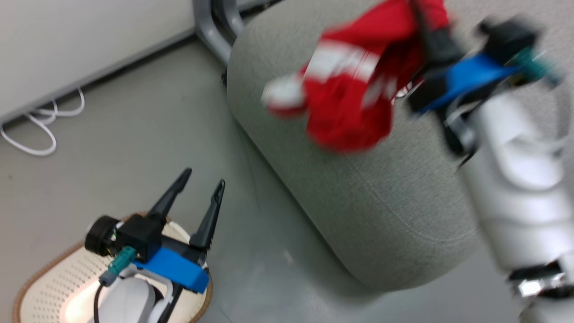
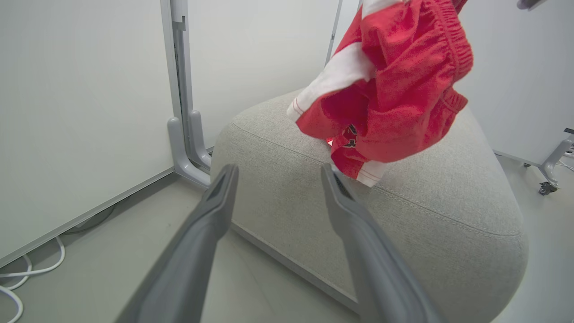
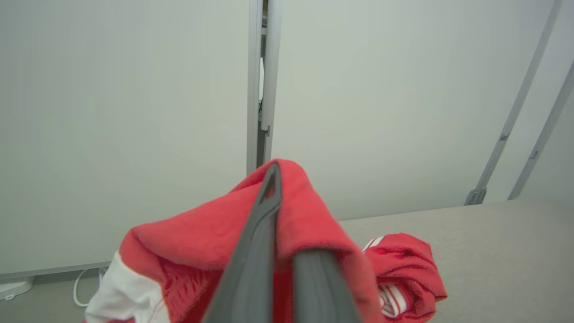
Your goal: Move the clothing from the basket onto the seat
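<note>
My right gripper (image 1: 425,24) is shut on a red garment with white panels (image 1: 354,89), which hangs blurred above the grey seat (image 1: 358,202). In the right wrist view the cloth (image 3: 202,242) drapes over the gripper (image 3: 283,197) and hides one fingertip. A second red garment (image 3: 403,273) lies crumpled on the seat (image 3: 493,251). My left gripper (image 1: 202,178) stands open with nothing in it, above the cream basket (image 1: 45,278) at the lower left. In the left wrist view its open fingers (image 2: 278,169) point at the seat (image 2: 426,206), and the held garment (image 2: 403,89) dangles beyond them.
The grey foot of a partition (image 1: 215,31) stands on the floor behind the seat's left end. White cables (image 1: 40,130) lie along the wall at the left. A wheeled frame leg (image 2: 551,166) stands to the right of the seat.
</note>
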### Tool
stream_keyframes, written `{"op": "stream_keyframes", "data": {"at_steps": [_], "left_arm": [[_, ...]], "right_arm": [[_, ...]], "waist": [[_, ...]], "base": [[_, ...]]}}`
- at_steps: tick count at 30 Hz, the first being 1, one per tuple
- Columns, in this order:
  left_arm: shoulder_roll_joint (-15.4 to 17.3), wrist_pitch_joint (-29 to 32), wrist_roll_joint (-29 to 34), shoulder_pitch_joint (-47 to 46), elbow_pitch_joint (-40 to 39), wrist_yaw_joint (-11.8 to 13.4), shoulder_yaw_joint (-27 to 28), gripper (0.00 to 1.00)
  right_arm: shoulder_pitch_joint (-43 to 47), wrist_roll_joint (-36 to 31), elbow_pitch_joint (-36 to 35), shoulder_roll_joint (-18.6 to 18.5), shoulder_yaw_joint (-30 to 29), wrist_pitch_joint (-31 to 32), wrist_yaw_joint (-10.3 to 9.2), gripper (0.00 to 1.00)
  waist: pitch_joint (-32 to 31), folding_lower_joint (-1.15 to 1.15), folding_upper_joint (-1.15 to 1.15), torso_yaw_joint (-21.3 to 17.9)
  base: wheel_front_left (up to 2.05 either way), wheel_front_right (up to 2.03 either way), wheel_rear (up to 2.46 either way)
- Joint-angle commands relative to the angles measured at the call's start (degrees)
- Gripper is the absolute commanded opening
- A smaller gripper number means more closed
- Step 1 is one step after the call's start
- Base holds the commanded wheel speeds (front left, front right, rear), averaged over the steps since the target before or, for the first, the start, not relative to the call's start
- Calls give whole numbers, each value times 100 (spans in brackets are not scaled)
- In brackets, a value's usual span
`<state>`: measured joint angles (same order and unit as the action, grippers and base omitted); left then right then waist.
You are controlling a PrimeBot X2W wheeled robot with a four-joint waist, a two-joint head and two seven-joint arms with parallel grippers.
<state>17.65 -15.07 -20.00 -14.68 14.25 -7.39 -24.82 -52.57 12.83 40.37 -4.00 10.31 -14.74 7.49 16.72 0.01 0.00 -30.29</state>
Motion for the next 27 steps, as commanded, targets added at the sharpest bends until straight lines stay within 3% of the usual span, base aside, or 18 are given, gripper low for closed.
{"op": "stream_keyframes", "data": {"at_steps": [1, 4, 5, 11, 15, 19, 27], "left_arm": [[58, -15, -30, -175, -61, -11, 4, 100], [228, 14, -31, -464, -224, -11, -113, 100], [338, 75, -12, -676, -354, -11, -203, 100], [635, 312, 114, -1304, -822, -11, -401, 100], [747, 428, 190, -1704, -1161, -11, -460, 100], [791, 459, 243, -1874, -1309, -6, -455, 100], [807, 390, 200, -1776, -1242, 28, -485, 100]], "right_arm": [[-259, -71, -4, -127, -220, 5, 1, 0], [-914, -284, -63, -392, -921, 97, 1, 0], [-1291, -397, -125, -639, -1329, 165, 1, 0], [-1917, -833, -227, -1211, -2465, 351, 1, 0], [-1691, -1119, -133, -1369, -3119, 388, 1, 0], [-1467, -1250, 96, -1292, -3528, 322, 1, 0], [-1209, -1428, 439, -1229, -3924, 135, 1, 0]], "waist": [[476, -1, 0, 163], [916, -1, 0, 360], [1225, -1, 0, 498], [2066, -1, 0, 820], [2606, -1, 0, 1048], [2888, -1, 0, 1167], [2875, -1, 0, 1240]], "base": [[0, 0, 0], [0, 0, 0], [0, 0, 0], [0, 0, 0], [0, 0, 0], [0, 0, 0], [0, 0, 0]]}}
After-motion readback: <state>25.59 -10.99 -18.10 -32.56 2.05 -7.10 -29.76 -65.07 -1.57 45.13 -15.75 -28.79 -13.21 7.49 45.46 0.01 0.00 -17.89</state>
